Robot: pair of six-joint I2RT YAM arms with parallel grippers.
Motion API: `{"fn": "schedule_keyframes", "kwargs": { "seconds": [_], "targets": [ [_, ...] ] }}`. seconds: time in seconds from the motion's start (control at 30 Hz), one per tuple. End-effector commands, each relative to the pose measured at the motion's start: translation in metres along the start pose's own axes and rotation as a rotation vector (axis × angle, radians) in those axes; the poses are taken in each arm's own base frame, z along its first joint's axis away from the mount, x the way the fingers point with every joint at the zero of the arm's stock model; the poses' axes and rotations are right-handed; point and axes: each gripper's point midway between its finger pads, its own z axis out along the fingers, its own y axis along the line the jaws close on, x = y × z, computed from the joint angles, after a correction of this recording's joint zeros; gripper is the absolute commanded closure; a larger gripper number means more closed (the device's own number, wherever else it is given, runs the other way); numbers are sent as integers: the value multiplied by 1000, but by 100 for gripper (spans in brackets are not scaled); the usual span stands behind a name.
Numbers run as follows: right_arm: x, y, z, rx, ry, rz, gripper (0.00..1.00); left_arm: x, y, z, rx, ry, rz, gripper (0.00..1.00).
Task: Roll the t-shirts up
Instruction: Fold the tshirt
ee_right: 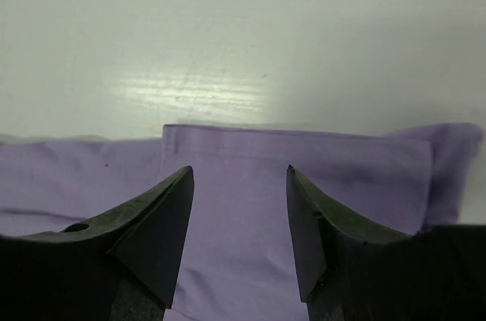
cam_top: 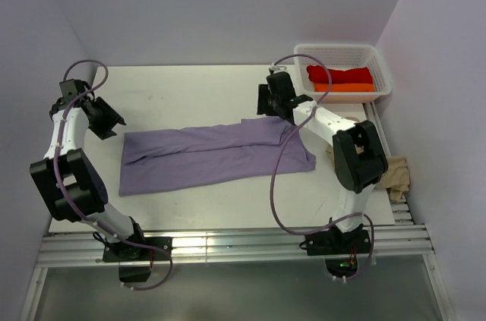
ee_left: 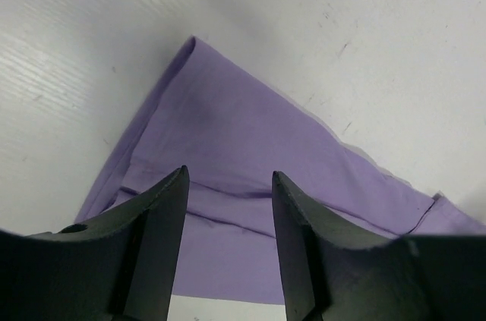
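Note:
A lavender t-shirt [cam_top: 213,155] lies folded into a long strip across the middle of the table. My left gripper [cam_top: 112,120] is open and empty just off the strip's far left corner; its view shows the lavender cloth [ee_left: 250,154] between and beyond the fingers. My right gripper [cam_top: 275,102] is open and empty over the strip's far right end, above a folded sleeve [ee_right: 250,184]. A red t-shirt [cam_top: 339,75] and an orange t-shirt [cam_top: 345,87] lie in the white basket [cam_top: 343,53]. A beige t-shirt [cam_top: 395,173] lies crumpled at the right table edge.
The white mesh basket stands at the back right corner. The right arm's body [cam_top: 355,155] reaches over the table's right side, with cables looping above the cloth. Purple walls close in the back and both sides.

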Motion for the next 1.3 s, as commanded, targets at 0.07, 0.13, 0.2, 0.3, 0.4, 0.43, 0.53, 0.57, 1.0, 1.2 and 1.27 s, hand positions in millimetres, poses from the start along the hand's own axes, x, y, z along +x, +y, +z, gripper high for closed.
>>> {"fn": "schedule_keyframes", "kwargs": {
  "seconds": [0.07, 0.13, 0.2, 0.3, 0.4, 0.43, 0.53, 0.57, 1.0, 1.2, 1.27],
  "targets": [
    [15, 33, 17, -180, 103, -116, 41, -1, -35, 0, 68, 8, 36, 47],
    [11, 41, 23, -193, 112, -123, 41, 4, -45, 0, 92, 15, 53, 47],
    [18, 47, 30, -194, 136, -131, 41, 8, -54, -2, 111, 15, 64, 47],
    [21, 53, 37, -177, 137, -131, 40, 15, -65, -4, 128, 14, 85, 47],
    [26, 60, 45, -162, 156, -140, 39, 22, -69, -2, 135, 26, 98, 47],
    [28, 61, 47, -156, 160, -146, 39, 25, -71, -1, 146, 32, 99, 47],
    [34, 67, 52, -151, 184, -173, 39, 36, -74, 5, 191, 75, 88, 47],
    [35, 68, 53, -148, 187, -180, 39, 38, -76, 6, 200, 84, 85, 47],
    [46, 65, 74, -57, 213, -202, 44, 36, -77, 2, 207, 66, 87, 47],
    [39, 64, 70, -39, 177, -184, 70, 36, -76, 2, 201, 61, 87, 48],
    [38, 65, 68, -40, 168, -181, 81, 36, -75, 1, 200, 60, 90, 48]
  ]
}}
